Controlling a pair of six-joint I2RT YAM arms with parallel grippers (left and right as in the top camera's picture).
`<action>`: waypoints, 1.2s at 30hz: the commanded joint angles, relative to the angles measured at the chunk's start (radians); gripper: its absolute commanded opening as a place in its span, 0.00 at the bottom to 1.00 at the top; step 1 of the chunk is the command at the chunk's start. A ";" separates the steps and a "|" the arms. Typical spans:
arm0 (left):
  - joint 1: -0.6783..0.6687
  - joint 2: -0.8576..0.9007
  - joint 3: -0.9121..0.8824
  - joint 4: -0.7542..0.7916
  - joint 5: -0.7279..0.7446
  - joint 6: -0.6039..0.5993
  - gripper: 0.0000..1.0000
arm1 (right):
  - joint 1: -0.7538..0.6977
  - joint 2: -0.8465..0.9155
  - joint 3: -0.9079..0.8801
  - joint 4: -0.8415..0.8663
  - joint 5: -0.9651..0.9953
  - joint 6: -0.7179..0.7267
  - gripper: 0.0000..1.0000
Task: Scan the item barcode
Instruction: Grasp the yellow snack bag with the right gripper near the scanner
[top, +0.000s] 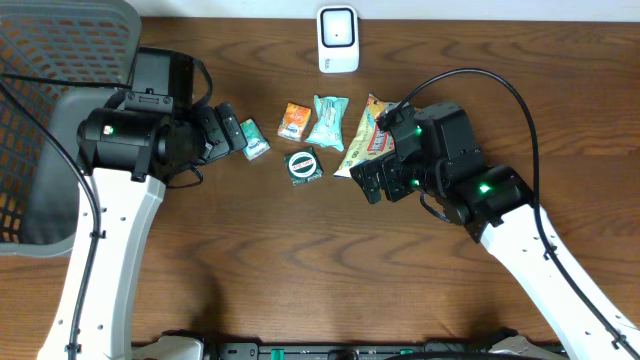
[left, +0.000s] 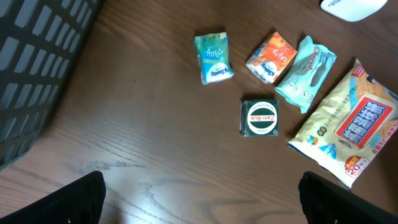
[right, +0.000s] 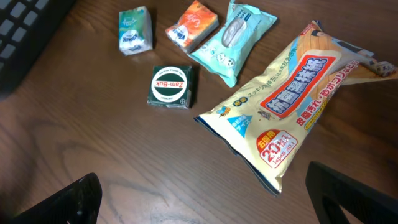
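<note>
Both jaws are hanging wide open, empty, so the right is needing a square descent across the wipes pack (right: 292, 99).

**A robot lab laid out as a shop checkout**

The place reads as a test bench dressed like a till. A white barcode scanner (top: 338, 38) stands at the far edge of a dark wooden table (top: 300, 270). Small packaged goods lie in front of it: a wipes pack (right: 292, 93), a teal packet (top: 327, 122), an orange packet (top: 294, 121), a green packet (top: 252, 140) and a dark green box (top: 303, 166). A grey mesh basket (top: 60, 60) sits at the left edge. Two white robot arms — left arm (top: 110, 230), right arm (top: 540, 250) — reach over the table, black cables trailing.
</note>
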 joint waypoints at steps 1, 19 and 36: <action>0.002 -0.005 0.010 -0.004 -0.010 0.006 0.97 | 0.006 0.003 0.023 -0.003 -0.012 -0.016 0.99; 0.002 -0.005 0.010 -0.004 -0.010 0.006 0.98 | 0.008 0.019 0.055 0.387 -0.105 0.089 0.89; 0.002 -0.005 0.010 -0.004 -0.010 0.006 0.98 | 0.001 0.494 0.472 -0.163 -0.071 0.051 0.99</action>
